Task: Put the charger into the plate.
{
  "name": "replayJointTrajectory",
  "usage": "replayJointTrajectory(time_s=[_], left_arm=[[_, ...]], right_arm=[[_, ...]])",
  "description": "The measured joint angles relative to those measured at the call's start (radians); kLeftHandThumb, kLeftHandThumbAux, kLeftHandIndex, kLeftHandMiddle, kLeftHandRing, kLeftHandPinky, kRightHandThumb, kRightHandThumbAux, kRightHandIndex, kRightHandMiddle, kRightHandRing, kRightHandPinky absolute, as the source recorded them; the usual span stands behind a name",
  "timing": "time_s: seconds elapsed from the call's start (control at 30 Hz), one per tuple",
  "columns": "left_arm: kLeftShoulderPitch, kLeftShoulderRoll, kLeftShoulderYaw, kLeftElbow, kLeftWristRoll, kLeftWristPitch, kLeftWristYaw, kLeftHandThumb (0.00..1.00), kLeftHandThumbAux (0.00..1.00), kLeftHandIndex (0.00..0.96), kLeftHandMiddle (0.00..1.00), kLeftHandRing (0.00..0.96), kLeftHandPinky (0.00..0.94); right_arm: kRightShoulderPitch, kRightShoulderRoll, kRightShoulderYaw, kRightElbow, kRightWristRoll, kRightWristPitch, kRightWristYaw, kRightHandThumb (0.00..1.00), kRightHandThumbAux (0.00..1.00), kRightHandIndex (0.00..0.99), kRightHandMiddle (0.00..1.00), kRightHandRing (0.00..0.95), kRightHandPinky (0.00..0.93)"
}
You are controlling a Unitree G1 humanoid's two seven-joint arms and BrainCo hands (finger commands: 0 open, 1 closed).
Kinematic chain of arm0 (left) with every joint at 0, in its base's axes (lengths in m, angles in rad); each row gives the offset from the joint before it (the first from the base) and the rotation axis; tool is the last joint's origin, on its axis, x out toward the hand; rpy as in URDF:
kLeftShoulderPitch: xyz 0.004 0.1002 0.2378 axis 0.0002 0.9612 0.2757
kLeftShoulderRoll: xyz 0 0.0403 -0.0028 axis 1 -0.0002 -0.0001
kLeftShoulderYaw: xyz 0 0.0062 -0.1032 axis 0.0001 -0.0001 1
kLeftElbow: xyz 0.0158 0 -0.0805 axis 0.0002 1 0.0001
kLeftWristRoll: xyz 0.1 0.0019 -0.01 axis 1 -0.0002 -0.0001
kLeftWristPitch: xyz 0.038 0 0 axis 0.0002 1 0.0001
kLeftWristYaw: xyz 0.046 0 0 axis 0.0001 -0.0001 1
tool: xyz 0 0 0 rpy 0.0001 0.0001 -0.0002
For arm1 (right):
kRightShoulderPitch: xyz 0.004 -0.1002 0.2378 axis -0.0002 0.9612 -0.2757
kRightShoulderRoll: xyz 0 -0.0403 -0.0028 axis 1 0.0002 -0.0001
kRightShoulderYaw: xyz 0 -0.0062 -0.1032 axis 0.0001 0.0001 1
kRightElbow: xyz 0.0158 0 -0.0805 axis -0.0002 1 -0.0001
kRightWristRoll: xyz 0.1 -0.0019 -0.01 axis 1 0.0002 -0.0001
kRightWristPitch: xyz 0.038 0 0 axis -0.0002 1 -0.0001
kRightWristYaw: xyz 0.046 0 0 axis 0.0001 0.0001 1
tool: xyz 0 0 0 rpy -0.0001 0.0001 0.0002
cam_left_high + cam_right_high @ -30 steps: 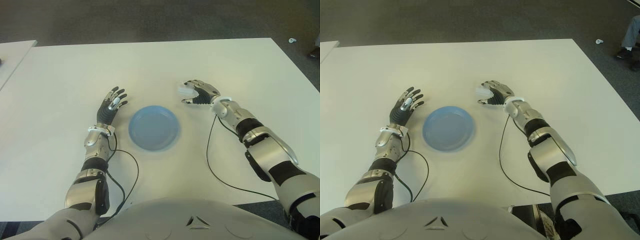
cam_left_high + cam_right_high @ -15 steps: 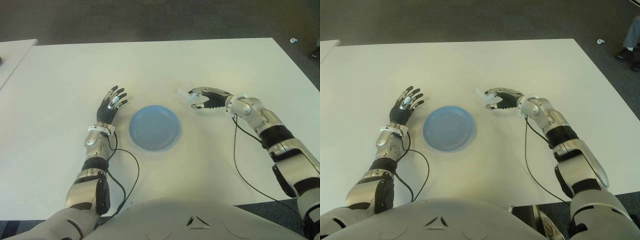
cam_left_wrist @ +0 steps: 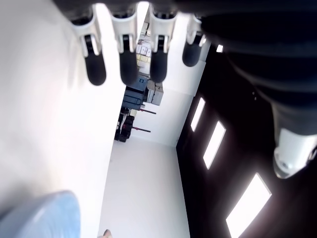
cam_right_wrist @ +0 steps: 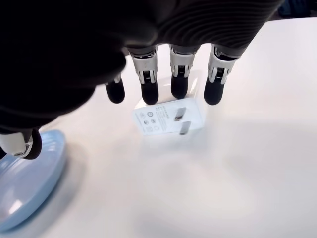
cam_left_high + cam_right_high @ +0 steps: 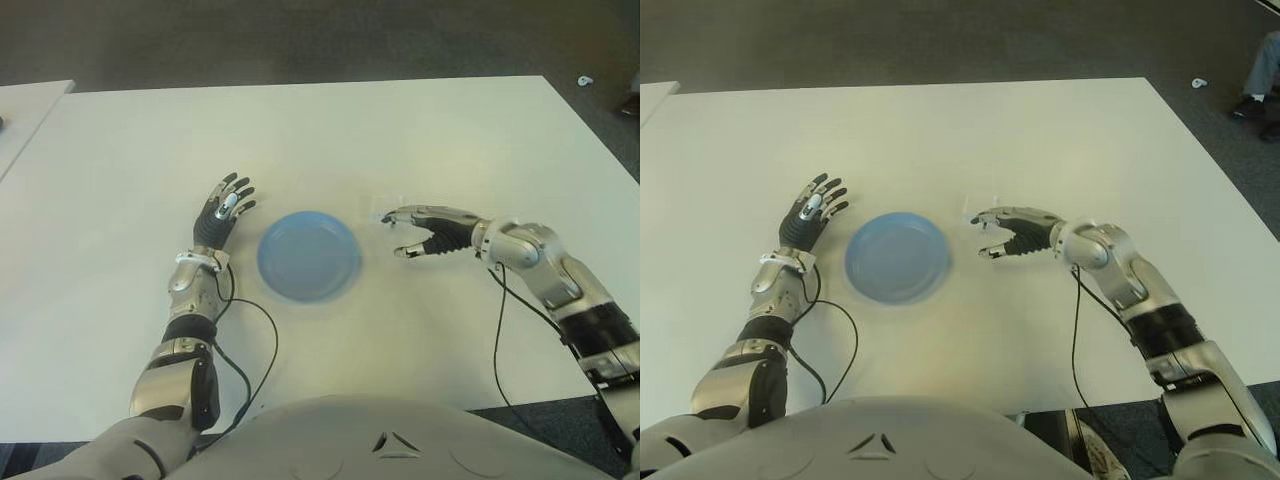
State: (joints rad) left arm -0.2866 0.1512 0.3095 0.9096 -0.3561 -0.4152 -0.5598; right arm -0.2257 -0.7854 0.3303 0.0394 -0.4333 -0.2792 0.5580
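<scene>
The right hand has pulled back, fingers spread and holding nothing, so the white charger seems to lie on the worktop beside the blue plate, not in it.

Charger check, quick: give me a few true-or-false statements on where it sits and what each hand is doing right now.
1. The charger lies on the table, outside the plate. True.
2. The right hand is clamped around the charger. False: its fingers hang spread above the charger and grip nothing.
3. The plate holds nothing. True.
4. The left hand holds the plate's rim. False: it shows open on the plate's left side, apart from it.
5. The charger lies on the plate's right side, under the right hand. True.
</scene>
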Motion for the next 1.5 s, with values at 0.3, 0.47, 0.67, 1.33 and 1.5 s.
replayJointTrajectory(time_s=[0.3, 0.47, 0.67, 1.33, 1.5], left_arm=[[-0.006, 0.000, 0.001, 0.003, -0.004, 0.012, -0.003, 0.029, 0.536, 0.143, 0.171, 0.181, 0.223], [-0.010, 0.002, 0.003, 0.004, -0.008, 0.018, -0.004, 0.024, 0.527, 0.136, 0.173, 0.186, 0.230], [-0.008, 0.003, 0.003, 0.004, -0.008, 0.018, -0.004, 0.015, 0.521, 0.129, 0.173, 0.187, 0.228], [-0.007, 0.004, 0.005, 0.002, -0.016, 0.022, -0.007, 0.017, 0.524, 0.140, 0.189, 0.204, 0.240], [-0.005, 0.004, 0.004, -0.001, -0.016, 0.024, -0.007, 0.013, 0.521, 0.126, 0.179, 0.199, 0.237]], right_arm=[[0.070, -0.008, -0.051, -0.087, -0.007, 0.014, 0.003, 0.000, 0.326, 0.000, 0.000, 0.011, 0.000], [0.101, -0.016, -0.077, -0.119, -0.018, 0.013, -0.006, 0.000, 0.332, 0.000, 0.000, 0.021, 0.000], [0.127, -0.033, -0.096, -0.143, -0.045, 0.004, -0.007, 0.000, 0.329, 0.000, 0.000, 0.021, 0.000], [0.148, -0.046, -0.120, -0.200, -0.068, -0.013, -0.007, 0.000, 0.346, 0.000, 0.002, 0.013, 0.000], [0.152, -0.039, -0.125, -0.206, -0.073, -0.012, -0.011, 0.000, 0.349, 0.000, 0.003, 0.019, 0.000]])
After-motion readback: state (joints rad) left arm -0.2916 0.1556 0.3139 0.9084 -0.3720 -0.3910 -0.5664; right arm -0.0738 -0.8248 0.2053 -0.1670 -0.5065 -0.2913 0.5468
